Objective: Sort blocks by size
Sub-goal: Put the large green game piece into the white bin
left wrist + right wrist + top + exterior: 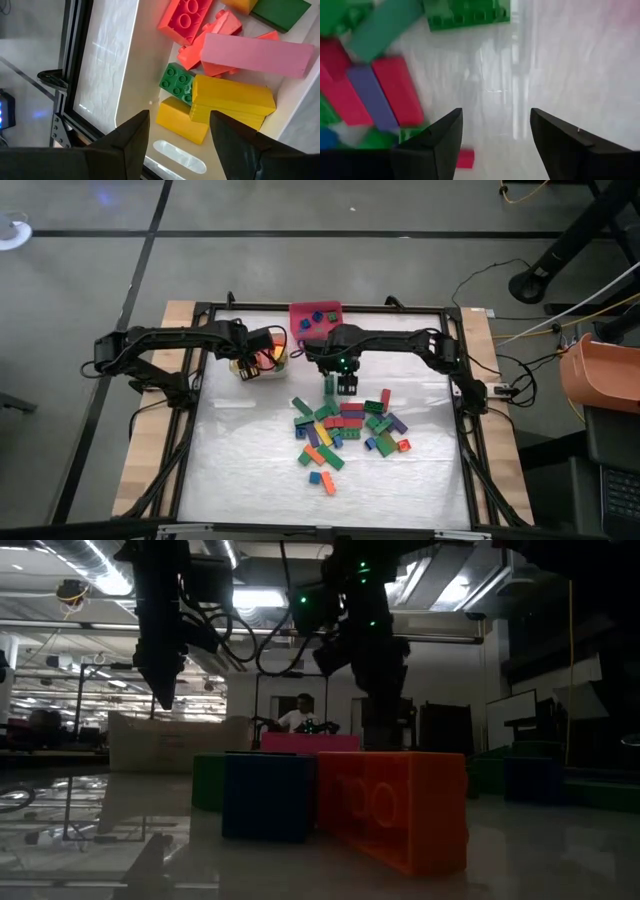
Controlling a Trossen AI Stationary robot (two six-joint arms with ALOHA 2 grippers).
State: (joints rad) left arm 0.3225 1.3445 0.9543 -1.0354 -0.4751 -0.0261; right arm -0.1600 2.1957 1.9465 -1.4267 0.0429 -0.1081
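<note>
blocks [345, 430] mostly unsorted, heaped mid-bench [240, 470]. some long ones lie in white bin [262, 367], few small ones in red bin [316, 317]. left pincer [177, 127] spread, empty, over white bin. right pincer [495, 130] spread, empty, just behind pile. plenty bare bench either side & in front; black frame rails hem the edges.

In the right wrist view the blocks [375, 75] are blurred, several cut off at the frame's edge.
</note>
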